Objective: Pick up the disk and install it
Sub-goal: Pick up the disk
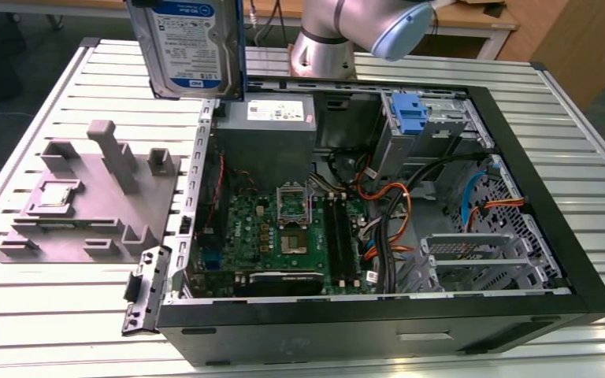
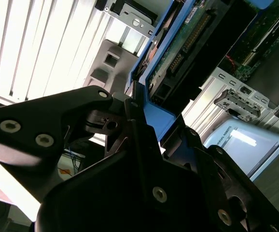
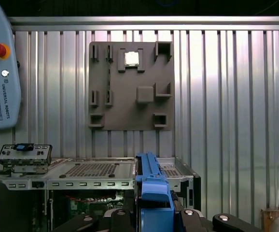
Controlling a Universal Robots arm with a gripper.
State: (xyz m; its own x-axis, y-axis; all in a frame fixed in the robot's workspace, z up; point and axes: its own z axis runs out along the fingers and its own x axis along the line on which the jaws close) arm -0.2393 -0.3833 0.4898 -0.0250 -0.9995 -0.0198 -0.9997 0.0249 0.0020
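Observation:
The disk [image 1: 189, 47], a silver drive with a blue-and-white label and blue side rails, hangs upright above the table's far edge, just outside the far left corner of the open computer case [image 1: 554, 197]. In the second wrist view my gripper [image 2: 134, 104] is shut on the drive's blue rail [image 2: 156, 116], and the drive's green circuit board [image 2: 178, 43] shows beyond the black fingers [image 2: 81, 116]. The first wrist view has the same blue rail [image 3: 151, 183] standing up between the fingers, over the case's metal cage.
A grey fixture plate [image 1: 82, 205] carrying a small square processor chip [image 1: 56, 195] lies on the slatted table at the exterior view's left. Inside the case are a blue bracket [image 1: 410, 114], a metal drive cage [image 1: 481, 252] and the motherboard [image 1: 271, 236]. The arm [image 1: 334, 39] stands behind the case.

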